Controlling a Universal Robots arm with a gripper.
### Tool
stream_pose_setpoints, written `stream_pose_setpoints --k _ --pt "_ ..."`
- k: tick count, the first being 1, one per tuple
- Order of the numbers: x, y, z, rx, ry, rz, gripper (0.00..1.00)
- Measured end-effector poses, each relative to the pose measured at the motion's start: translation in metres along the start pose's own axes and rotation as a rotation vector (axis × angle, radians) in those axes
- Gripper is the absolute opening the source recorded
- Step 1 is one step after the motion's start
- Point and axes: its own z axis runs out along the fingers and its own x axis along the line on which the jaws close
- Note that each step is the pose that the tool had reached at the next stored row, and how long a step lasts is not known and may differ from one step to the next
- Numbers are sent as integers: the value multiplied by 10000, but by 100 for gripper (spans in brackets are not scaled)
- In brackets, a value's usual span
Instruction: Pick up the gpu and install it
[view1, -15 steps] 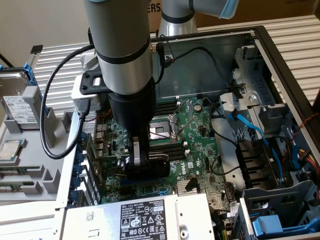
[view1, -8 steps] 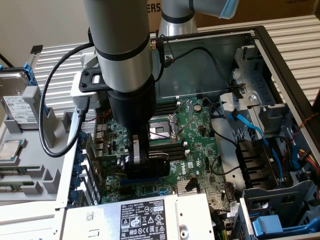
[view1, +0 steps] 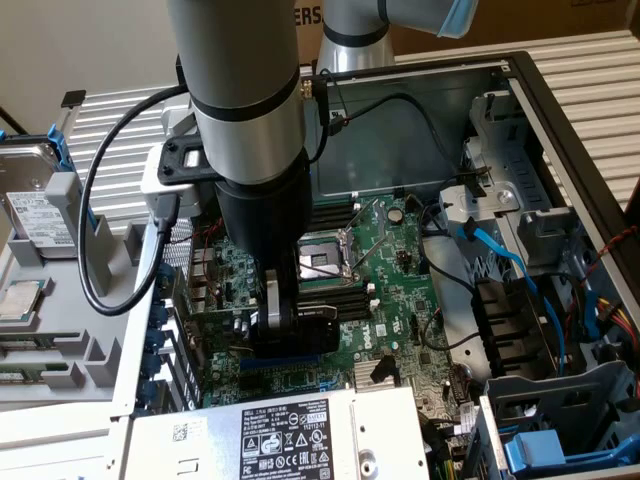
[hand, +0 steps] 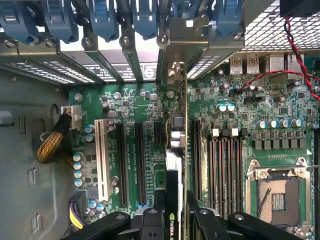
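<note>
Main worry: the gpu (hand: 173, 195) stands on edge over the motherboard (hand: 145, 107). If its bottom edge is a hair off the slot, or its bracket (hand: 187, 35) catches the rear slot frame (hand: 100, 55), pushing down would probably tilt it or flex the board. The gripper (hand: 175, 222) has its fingers (hand: 150, 220) clamped on the card, around 7 o'clock of the CPU socket (view1: 325, 258) in the exterior view, where the long axis looks roughly 9-to-3, bracket end toward 9.
</note>
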Motion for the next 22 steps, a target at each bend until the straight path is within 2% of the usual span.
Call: stream_pose_setpoints --k 22 --pt "-7 -30 1 -1 4 -14 27"
